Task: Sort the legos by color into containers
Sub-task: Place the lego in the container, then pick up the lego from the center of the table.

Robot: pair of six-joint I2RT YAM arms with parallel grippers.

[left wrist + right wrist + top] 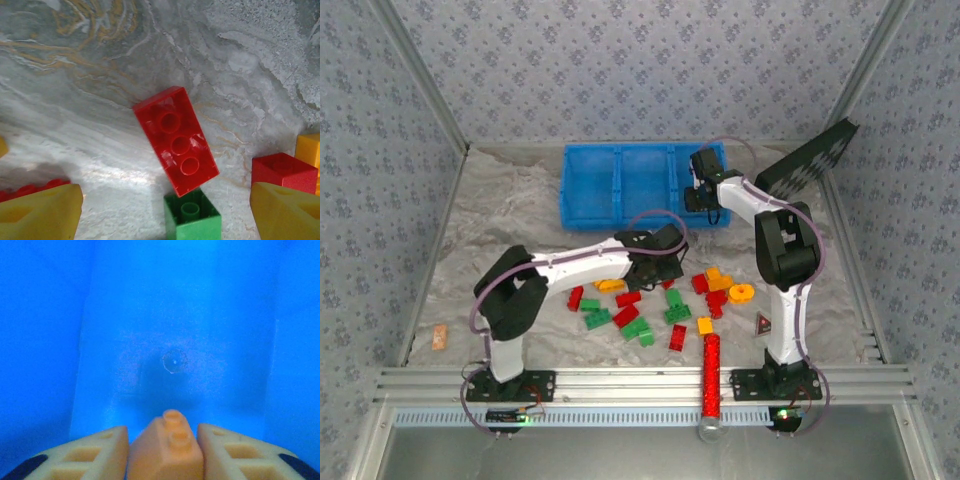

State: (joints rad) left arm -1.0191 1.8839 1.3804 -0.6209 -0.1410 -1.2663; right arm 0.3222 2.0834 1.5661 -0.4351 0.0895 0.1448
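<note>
The blue bin (590,185) has three compartments side by side and sits toward the far side of the table (500,220). The right gripper (703,192) hangs over the right-hand compartment. Its wrist view shows it (164,440) clamped on one orange brick (167,452), two studs showing, above the blue floor.

The left gripper (655,265) hovers over the loose pile (677,313), its two yellow fingers (40,212) spread wide. Below it lie one red brick (175,140), hollow side up with three round tubes, one green brick (192,217) touching its near end, and a second red brick (282,172) to the right.

From above, the pile counts roughly six green, seven red and four yellow-orange pieces, one of them a round ring (741,293).
</note>
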